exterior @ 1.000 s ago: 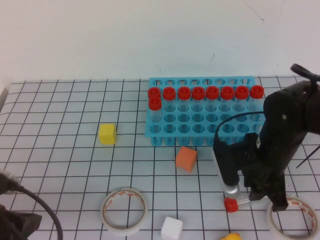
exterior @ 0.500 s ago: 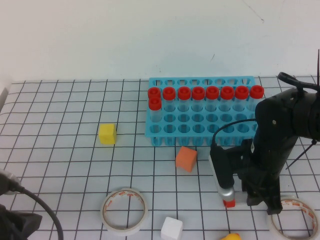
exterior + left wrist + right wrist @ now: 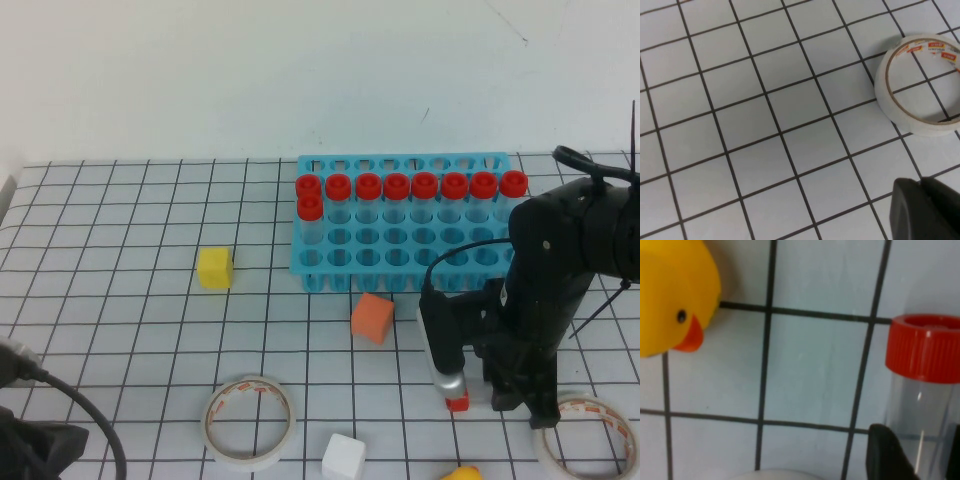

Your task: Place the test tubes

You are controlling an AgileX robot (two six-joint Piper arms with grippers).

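A blue rack (image 3: 400, 161) stands at the back right. It holds a row of red-capped test tubes (image 3: 397, 186), with one more tube (image 3: 309, 208) in the second row at the left. My right gripper (image 3: 468, 388) hangs low over the table in front of the rack, shut on a clear test tube (image 3: 452, 383) whose red cap (image 3: 457, 402) points down toward the front edge. In the right wrist view that tube (image 3: 922, 390) runs between the dark fingers (image 3: 885, 452). My left gripper (image 3: 921, 186) is shut and holds nothing, low over the table at the front left.
An orange cube (image 3: 372, 318) lies just left of the right gripper and a yellow cube (image 3: 214, 268) farther left. Tape rolls sit at the front (image 3: 249, 420) and under the right arm (image 3: 585, 432). A white cube (image 3: 343, 457) and a yellow duck (image 3: 675, 295) lie at the front edge.
The right arm has shifted slightly left and back from the front edge, and the tube's red cap has moved with it. The left arm has not moved.
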